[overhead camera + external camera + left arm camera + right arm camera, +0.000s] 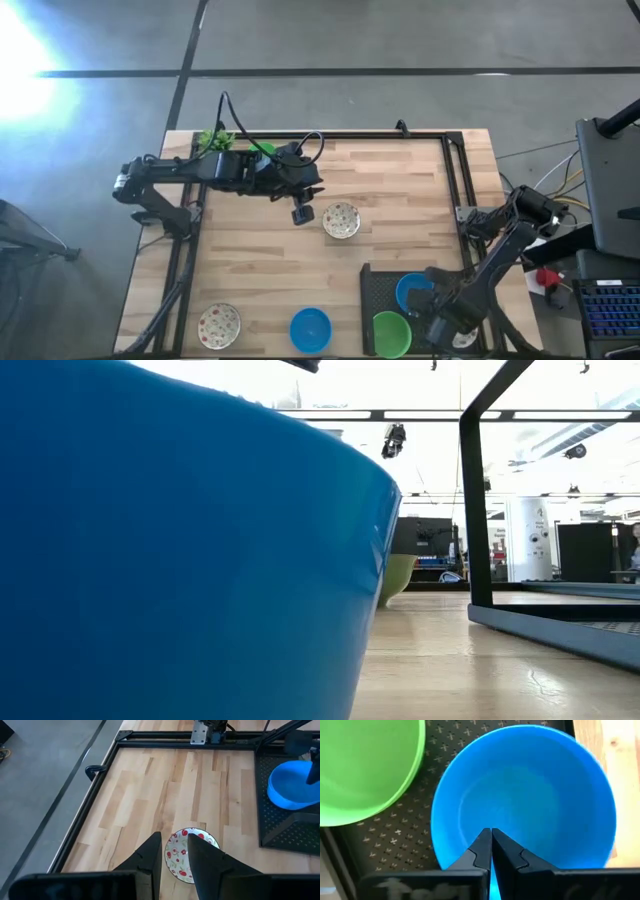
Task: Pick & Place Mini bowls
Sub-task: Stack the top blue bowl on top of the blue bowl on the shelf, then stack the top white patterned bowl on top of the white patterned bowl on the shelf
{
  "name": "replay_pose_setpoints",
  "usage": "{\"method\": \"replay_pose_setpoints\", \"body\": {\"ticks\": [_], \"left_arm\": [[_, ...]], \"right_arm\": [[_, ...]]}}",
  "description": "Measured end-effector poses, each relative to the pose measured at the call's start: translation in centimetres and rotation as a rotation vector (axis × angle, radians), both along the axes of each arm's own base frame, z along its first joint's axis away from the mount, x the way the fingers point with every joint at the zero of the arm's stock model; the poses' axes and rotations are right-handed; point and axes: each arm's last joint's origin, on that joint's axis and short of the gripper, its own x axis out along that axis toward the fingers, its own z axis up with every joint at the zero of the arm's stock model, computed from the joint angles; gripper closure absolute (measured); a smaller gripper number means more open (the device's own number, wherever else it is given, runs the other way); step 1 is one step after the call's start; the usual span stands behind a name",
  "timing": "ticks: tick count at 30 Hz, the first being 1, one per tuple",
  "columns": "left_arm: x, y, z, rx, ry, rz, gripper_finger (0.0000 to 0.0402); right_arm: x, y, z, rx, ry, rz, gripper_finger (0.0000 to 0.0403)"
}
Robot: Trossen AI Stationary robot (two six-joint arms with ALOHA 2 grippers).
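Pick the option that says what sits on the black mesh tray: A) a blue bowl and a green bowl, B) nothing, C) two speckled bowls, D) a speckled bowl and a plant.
A: the high view shows a blue bowl and a green bowl on the black mesh tray, with the right end effector at the blue one.

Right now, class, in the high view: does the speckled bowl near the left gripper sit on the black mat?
No. The speckled bowl rests on bare wooden table, beside the left gripper, well apart from the black mat.
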Motion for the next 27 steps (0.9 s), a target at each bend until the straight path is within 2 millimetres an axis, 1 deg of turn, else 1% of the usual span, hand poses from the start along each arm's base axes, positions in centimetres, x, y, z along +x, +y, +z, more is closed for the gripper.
{"method": "replay_pose_setpoints", "body": {"ticks": [3,6,14,20,23,27], "left_arm": [[0.0,0.0,0.0,0.002,0.0,-0.002,0.0314],[0.0,0.0,0.0,0.002,0.0,-0.002,0.0314],[0.0,0.0,0.0,0.002,-0.001,-0.003,0.0314],[0.3,0.0,-0.2,0.003,0.004,-0.002,0.0314],[0.6,0.0,-1.2,0.001,0.033,0.001,0.0314],[0.9,-0.1,-3.5,-0.04,0.088,0.026,0.0314]], "right_arm": [[0.0,-0.1,-0.2,0.0,0.001,-0.003,0.0394],[-0.1,-0.1,0.2,0.014,-0.008,-0.003,0.0394],[-0.1,-0.2,3.1,0.073,-0.066,-0.001,0.0394],[-0.3,-1.1,5.3,0.059,-0.211,-0.064,0.0394],[-0.6,-1.9,6.5,0.043,-0.282,-0.119,0.0394],[-1.1,-3.0,8.2,0.037,-0.395,-0.161,0.0394]]}}
